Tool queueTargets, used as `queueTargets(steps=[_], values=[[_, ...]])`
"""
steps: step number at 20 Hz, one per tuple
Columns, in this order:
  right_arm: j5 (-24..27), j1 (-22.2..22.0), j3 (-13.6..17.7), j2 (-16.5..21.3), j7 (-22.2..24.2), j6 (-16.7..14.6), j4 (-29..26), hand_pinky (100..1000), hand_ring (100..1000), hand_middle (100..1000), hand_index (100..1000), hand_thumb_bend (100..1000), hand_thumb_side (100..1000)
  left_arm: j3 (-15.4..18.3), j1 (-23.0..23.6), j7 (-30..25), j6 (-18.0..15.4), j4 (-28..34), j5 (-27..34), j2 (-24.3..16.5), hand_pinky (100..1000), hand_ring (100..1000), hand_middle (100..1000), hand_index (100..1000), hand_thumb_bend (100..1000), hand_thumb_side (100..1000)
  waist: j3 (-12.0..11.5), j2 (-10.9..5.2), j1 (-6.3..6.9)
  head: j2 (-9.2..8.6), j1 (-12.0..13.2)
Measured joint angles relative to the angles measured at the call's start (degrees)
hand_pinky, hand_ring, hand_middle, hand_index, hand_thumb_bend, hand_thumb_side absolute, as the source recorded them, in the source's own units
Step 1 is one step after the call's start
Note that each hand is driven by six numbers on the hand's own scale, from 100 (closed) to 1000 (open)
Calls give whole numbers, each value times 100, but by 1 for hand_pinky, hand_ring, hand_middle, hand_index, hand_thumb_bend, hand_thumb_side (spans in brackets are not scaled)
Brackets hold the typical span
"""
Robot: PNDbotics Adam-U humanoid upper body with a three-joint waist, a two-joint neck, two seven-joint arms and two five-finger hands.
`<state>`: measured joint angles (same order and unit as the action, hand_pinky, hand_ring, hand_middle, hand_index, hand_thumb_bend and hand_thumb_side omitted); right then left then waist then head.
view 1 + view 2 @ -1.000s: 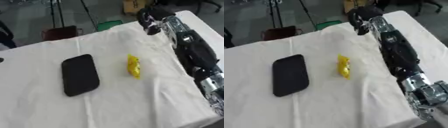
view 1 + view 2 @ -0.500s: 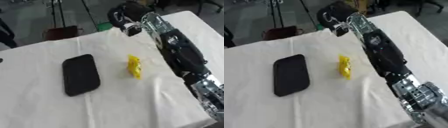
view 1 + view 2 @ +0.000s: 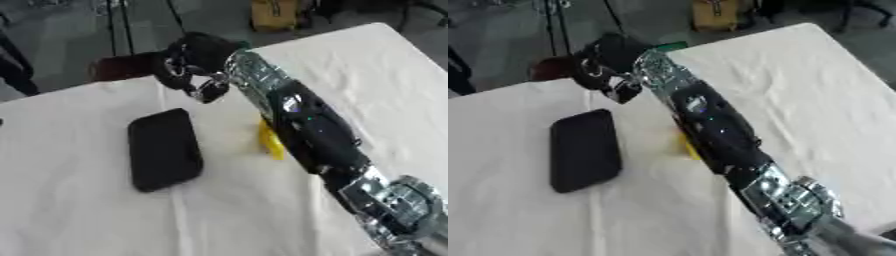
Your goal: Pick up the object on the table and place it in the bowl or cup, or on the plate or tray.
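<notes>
A small yellow object point(image 3: 269, 142) lies on the white cloth near the table's middle, partly hidden behind my right forearm point(image 3: 306, 125). To its left lies a flat black tray point(image 3: 162, 149) with rounded corners and nothing on it. My right arm comes in from the lower right and stretches diagonally across the table. My right hand point(image 3: 188, 70) hangs above the table's far edge, just beyond the tray's far end and well past the yellow object. Its fingers point(image 3: 210, 90) droop relaxed and hold nothing. My left hand shows in neither view.
The white tablecloth point(image 3: 79, 210) is wrinkled. Beyond the far edge stand a dark red object point(image 3: 118, 67), black stand legs point(image 3: 122, 20) and a yellow box point(image 3: 276, 12) on the floor. The table's right edge runs near the upper right corner.
My right arm has swung left from the table's far right corner to above the tray's far end and now crosses over the yellow object. Tray and yellow object lie where they were.
</notes>
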<state>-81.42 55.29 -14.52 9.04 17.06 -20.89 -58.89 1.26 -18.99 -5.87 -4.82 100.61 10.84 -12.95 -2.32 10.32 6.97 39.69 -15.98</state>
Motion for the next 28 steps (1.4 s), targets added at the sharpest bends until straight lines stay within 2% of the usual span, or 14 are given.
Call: queueTargets(steps=[4, 9, 14, 16, 18, 20, 21, 22, 24, 28], values=[[-285, -189, -12, -310, 37, -46, 433, 1000, 933, 898, 486, 128, 273, -1, -10, -10, 4, 2, 4, 45, 694, 841, 889, 867, 365, 1000, -22, 0, 7, -41, -6], [-698, -291, -12, -511, -33, -135, 891, 1000, 940, 905, 503, 131, 281, -1, -12, -13, 7, 2, 8, 46, 694, 841, 889, 867, 366, 1000, -21, 2, 16, -43, -25], [-1058, -246, 18, -559, -108, -234, 1036, 1000, 953, 926, 775, 202, 348, -1, -12, -13, 7, 2, 9, 47, 694, 841, 889, 867, 367, 1000, -12, 1, 15, -43, -28], [-1134, -238, 43, -569, -123, -256, 1064, 1000, 954, 927, 827, 241, 378, -1, -12, -13, 7, 2, 9, 47, 694, 841, 888, 867, 368, 1000, -8, 1, 14, -43, -28], [-1191, -263, 45, -579, -135, -272, 1112, 1000, 954, 928, 845, 265, 396, -1, -12, -13, 7, 3, 9, 47, 694, 841, 888, 867, 368, 1000, -7, 1, 12, -43, -28], [-1216, -264, 52, -580, -148, -285, 1128, 1000, 954, 928, 910, 370, 476, -1, -12, -13, 7, 3, 9, 47, 694, 841, 888, 867, 369, 1000, -6, 1, 10, -43, -28], [-1224, -265, 56, -581, -157, -295, 1129, 1000, 954, 928, 914, 376, 481, -1, -12, -13, 7, 3, 9, 47, 694, 841, 888, 867, 369, 1000, -5, 0, 9, -43, -28], [-1224, -265, 61, -581, -164, -308, 1129, 1000, 953, 928, 947, 433, 526, -1, -12, -13, 7, 3, 9, 47, 694, 841, 888, 867, 369, 1000, -4, 0, 8, -43, -29], [-1200, -265, 72, -581, -166, -340, 1127, 1000, 951, 927, 962, 482, 572, -1, -12, -12, 7, 3, 9, 47, 694, 841, 888, 867, 369, 1000, 2, -1, 6, -43, -33], [-975, -262, 87, -578, -189, -368, 1016, 1000, 944, 924, 969, 467, 637, -1, -12, -12, 7, 3, 9, 47, 694, 841, 888, 867, 371, 1000, 20, -5, -2, -43, -57]])
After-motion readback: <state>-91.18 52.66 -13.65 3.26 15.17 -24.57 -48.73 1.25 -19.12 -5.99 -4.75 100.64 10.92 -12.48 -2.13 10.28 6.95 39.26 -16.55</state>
